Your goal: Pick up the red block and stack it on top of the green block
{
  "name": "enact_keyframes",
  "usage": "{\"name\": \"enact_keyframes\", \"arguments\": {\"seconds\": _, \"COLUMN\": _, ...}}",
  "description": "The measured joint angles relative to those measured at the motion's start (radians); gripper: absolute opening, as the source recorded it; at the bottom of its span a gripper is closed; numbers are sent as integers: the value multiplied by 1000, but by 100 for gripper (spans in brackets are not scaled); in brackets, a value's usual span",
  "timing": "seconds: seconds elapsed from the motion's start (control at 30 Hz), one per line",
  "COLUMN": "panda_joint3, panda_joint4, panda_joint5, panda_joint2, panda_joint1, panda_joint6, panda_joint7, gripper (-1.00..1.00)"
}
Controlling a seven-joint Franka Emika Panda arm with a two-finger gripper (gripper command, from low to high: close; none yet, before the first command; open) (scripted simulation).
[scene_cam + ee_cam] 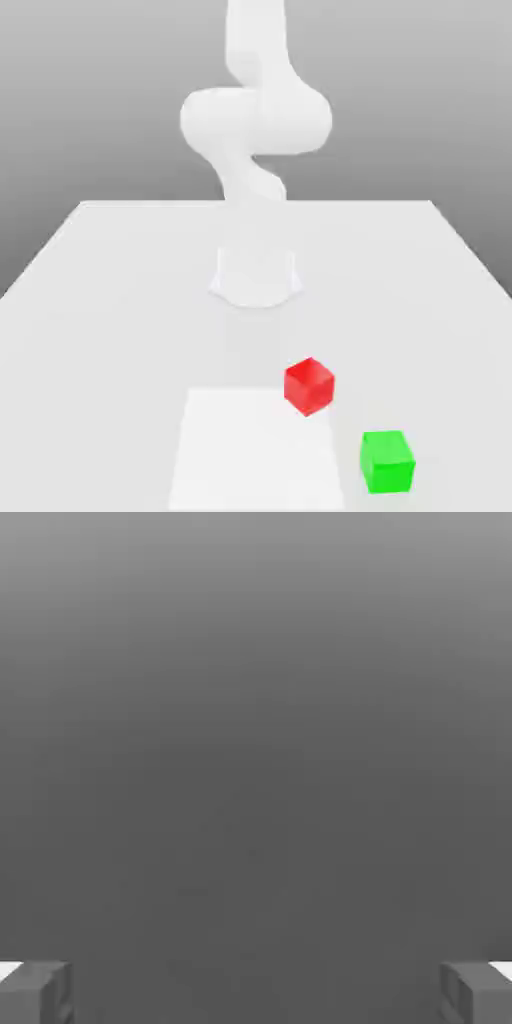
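Note:
The red block (308, 385) sits on the white table, turned so one corner faces the camera. The green block (387, 460) rests near the table's front edge, to the exterior view's right of the red one and closer to the camera; a small gap separates them. In the hand view my gripper (256, 992) is open, its two grey fingertips (35, 994) far apart with nothing between them and plain grey background beyond. The white arm (255, 120) rises from its base behind the blocks and runs out of the top of the exterior view.
The arm's round base (255, 275) stands mid-table, behind the blocks. A brighter square patch (240, 450) marks the table surface beside the red block, on the exterior view's left. The table (100, 300) stretches wide on both sides.

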Motion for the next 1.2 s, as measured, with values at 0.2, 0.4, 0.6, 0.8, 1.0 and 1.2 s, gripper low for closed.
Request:
{"name": "enact_keyframes", "arguments": {"seconds": 0.2, "panda_joint3": -8, "panda_joint4": -184, "panda_joint5": 0, "panda_joint2": 180, "panda_joint1": 70, "panda_joint6": 143, "panda_joint7": -115, "gripper": 0}}
{"name": "enact_keyframes", "arguments": {"seconds": 0.4, "panda_joint3": -10, "panda_joint4": -374, "panda_joint5": 2, "panda_joint2": 366, "panda_joint1": 136, "panda_joint6": 288, "panda_joint7": -238, "gripper": 0}}
{"name": "enact_keyframes", "arguments": {"seconds": 0.6, "panda_joint3": 2, "panda_joint4": -545, "panda_joint5": 1, "panda_joint2": 656, "panda_joint1": 193, "panda_joint6": 507, "panda_joint7": -362, "gripper": 0}}
{"name": "enact_keyframes", "arguments": {"seconds": 0.8, "panda_joint3": 3, "panda_joint4": -532, "panda_joint5": -1, "panda_joint2": 903, "panda_joint1": 201, "panda_joint6": 712, "panda_joint7": -374, "gripper": -100}}
{"name": "enact_keyframes", "arguments": {"seconds": 1.0, "panda_joint3": 4, "panda_joint4": -530, "panda_joint5": -4, "panda_joint2": 920, "panda_joint1": 200, "panda_joint6": 726, "panda_joint7": -371, "gripper": -100}}
{"name": "enact_keyframes", "arguments": {"seconds": 1.2, "panda_joint3": 9, "panda_joint4": -553, "panda_joint5": -2, "panda_joint2": 756, "panda_joint1": 196, "panda_joint6": 585, "panda_joint7": -373, "gripper": -100}}
